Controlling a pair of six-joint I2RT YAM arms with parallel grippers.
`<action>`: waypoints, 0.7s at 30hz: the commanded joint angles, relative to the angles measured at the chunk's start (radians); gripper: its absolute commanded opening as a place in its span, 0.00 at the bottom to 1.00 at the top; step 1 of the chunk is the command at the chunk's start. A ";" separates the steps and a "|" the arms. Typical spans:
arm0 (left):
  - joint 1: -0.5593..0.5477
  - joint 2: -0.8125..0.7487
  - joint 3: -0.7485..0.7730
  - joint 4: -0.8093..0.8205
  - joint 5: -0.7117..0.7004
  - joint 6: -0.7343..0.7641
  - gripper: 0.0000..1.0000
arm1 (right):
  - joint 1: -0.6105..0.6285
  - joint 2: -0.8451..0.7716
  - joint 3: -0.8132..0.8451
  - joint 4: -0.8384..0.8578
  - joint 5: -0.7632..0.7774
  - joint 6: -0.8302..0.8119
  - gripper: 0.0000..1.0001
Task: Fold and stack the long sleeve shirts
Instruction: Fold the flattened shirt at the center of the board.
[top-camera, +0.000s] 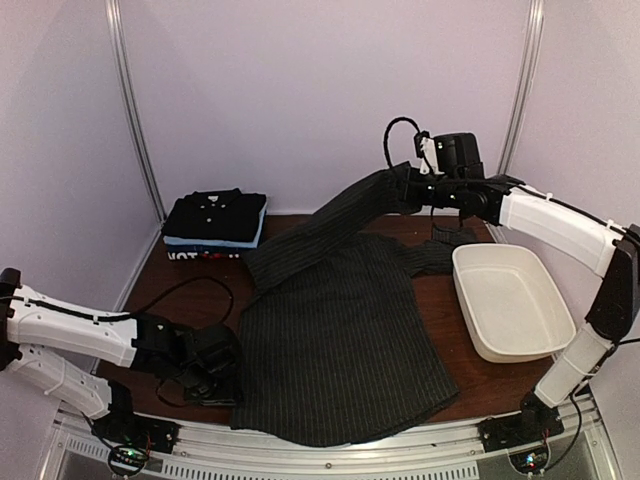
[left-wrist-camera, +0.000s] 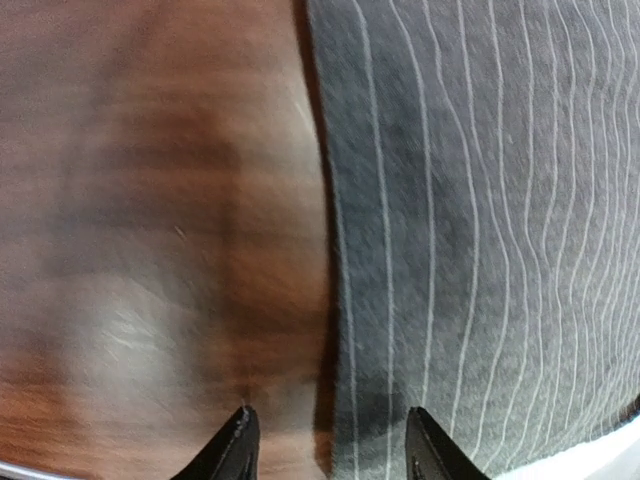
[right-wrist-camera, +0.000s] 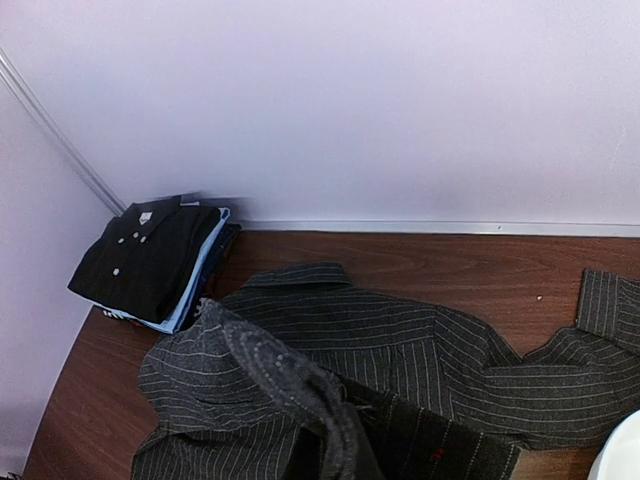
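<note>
Between the raised right fingers (top-camera: 408, 186) and the low left fingers (left-wrist-camera: 238, 450), the pinstriped shirt (top-camera: 340, 340) was seen spread on the bench (top-camera: 465, 385). It lay unfolded but for one sleeve, which was held clamped and lifted by the right fingers. The left fingers were set apart with nothing between them, astride the shirt's side edge; whether the cloth was touched could not be told. Well beyond the left fingers a stack of folded shirts (top-camera: 215, 218) was found, black over light blue, so that part was judged done. This shirt's folding was judged barely begun, and its stacking left. Below the right fingers stood a white tub (top-camera: 510, 300). The right fingertips were hidden by bunched cloth in the wrist view, the stack's count could not be made out, and the bench beside the left fingers was blurred.
</note>
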 joint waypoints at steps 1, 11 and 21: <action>-0.060 0.007 -0.012 0.036 0.041 -0.076 0.50 | -0.008 -0.047 -0.013 0.011 0.006 0.006 0.00; -0.151 0.017 -0.006 0.036 0.065 -0.148 0.24 | -0.010 -0.079 -0.006 0.005 -0.002 0.003 0.00; -0.185 -0.101 0.051 -0.022 0.133 -0.160 0.00 | -0.019 -0.109 0.035 -0.051 0.014 -0.022 0.00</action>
